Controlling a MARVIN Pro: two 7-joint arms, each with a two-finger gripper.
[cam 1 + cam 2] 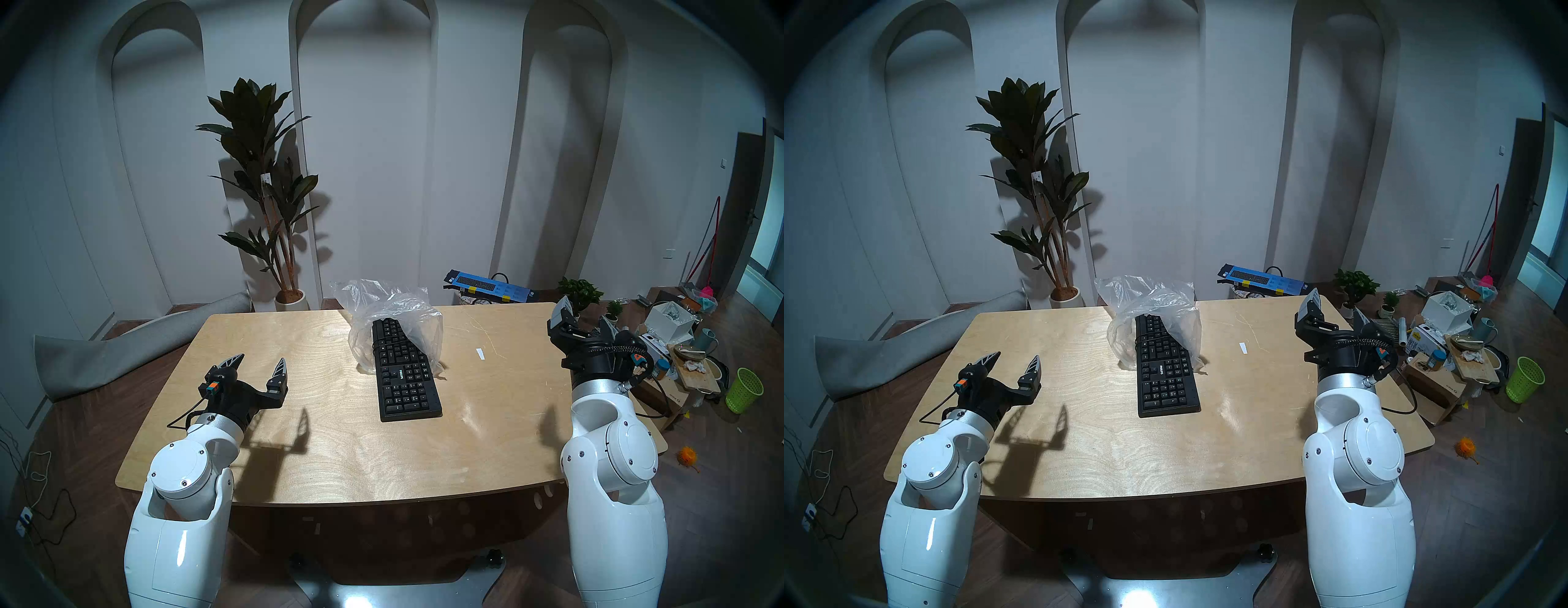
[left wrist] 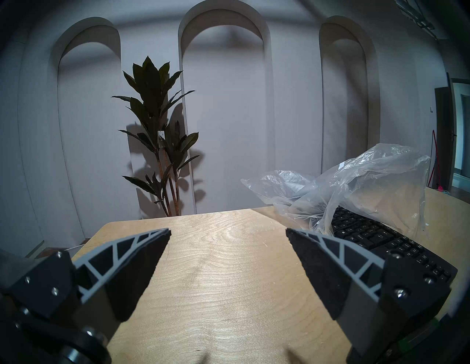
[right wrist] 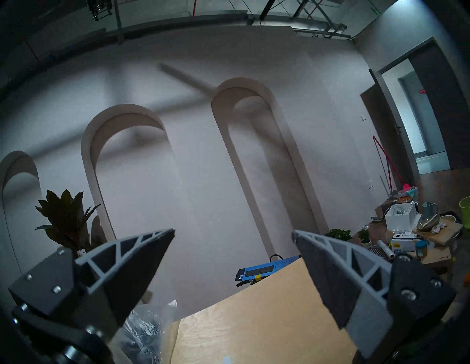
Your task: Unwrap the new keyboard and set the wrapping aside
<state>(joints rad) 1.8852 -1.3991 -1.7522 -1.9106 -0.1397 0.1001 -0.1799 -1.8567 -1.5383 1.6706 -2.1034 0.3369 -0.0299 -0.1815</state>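
The black keyboard (image 1: 407, 382) (image 1: 1168, 380) lies lengthwise in the middle of the wooden table (image 1: 297, 446). Its near half is bare; its far end sits inside the wrapping (image 1: 394, 314) (image 1: 1153, 305), a clear crinkled plastic bag bunched up over it. My left gripper (image 1: 261, 360) (image 1: 1016, 357) hovers open over the table's left part, well left of the keyboard (image 2: 381, 239), with nothing between its fingers. My right gripper (image 1: 584, 312) (image 1: 1335, 302) stands open and empty above the table's far right edge, pointing up and away. The wrapping (image 2: 368, 183) (image 3: 145, 328) shows in both wrist views.
A small white strip (image 1: 480, 353) lies on the table right of the keyboard. A long blue box (image 1: 488, 286) sits behind the far right corner. A tall potted plant (image 1: 263, 191) stands behind, a rolled grey mat (image 1: 127, 339) left, floor clutter and a green basket (image 1: 744, 389) right.
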